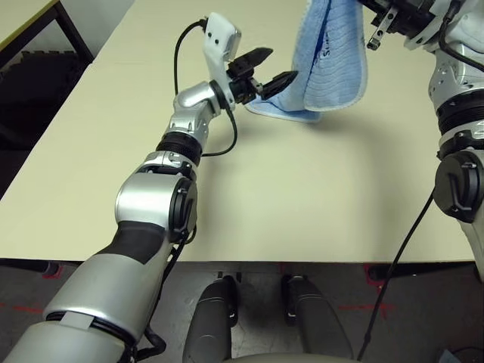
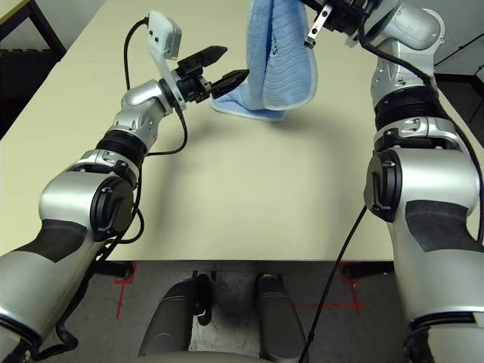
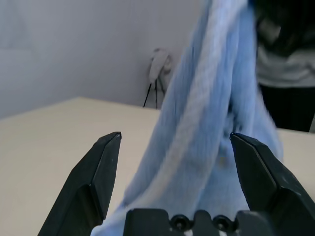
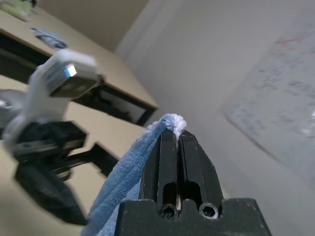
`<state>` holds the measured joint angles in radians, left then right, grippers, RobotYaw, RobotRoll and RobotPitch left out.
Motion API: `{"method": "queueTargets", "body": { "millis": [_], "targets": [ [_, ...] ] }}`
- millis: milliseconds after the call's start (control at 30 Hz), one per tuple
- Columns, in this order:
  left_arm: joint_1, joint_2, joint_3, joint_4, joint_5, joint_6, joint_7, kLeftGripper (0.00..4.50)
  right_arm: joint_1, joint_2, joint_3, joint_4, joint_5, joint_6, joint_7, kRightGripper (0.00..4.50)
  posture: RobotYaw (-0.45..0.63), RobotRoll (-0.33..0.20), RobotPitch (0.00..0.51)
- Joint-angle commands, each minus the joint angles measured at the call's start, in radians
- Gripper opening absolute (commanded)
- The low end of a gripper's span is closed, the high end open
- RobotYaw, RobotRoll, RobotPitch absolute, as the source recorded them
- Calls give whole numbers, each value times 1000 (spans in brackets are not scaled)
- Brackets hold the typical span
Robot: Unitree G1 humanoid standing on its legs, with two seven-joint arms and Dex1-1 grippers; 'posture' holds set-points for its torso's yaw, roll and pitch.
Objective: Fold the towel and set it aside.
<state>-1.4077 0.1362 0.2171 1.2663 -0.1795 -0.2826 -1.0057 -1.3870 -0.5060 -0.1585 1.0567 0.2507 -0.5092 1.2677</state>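
Towel: held up at twelve o'clock, lower edge at the table, unfolded
Right gripper: closed, corner pinched
Left gripper: spread wide, empty, beside the cloth
Left to do: folding, setting aside
Room: bare tabletop toward six; near edge well apart
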Motion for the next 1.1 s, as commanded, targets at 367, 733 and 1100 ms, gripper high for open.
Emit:
{"method": "queueTargets", "body": {
  "millis": [367,733,1100],
  "targets": [
    [45,-24,-41,-20,3,85,-167,4500,-61,-40,-29,52,-69,-86,-314,77,12,0,190],
    [88,-11,-53,-55,-7,127,-243,4500,-84,-54,-32,82,-69,-93,-369,77,13,0,192],
    [77,56,-80,1,99,33,129,4500,27,-41,14,-82,33,133,77,77,17,0,200]
  ]
}}
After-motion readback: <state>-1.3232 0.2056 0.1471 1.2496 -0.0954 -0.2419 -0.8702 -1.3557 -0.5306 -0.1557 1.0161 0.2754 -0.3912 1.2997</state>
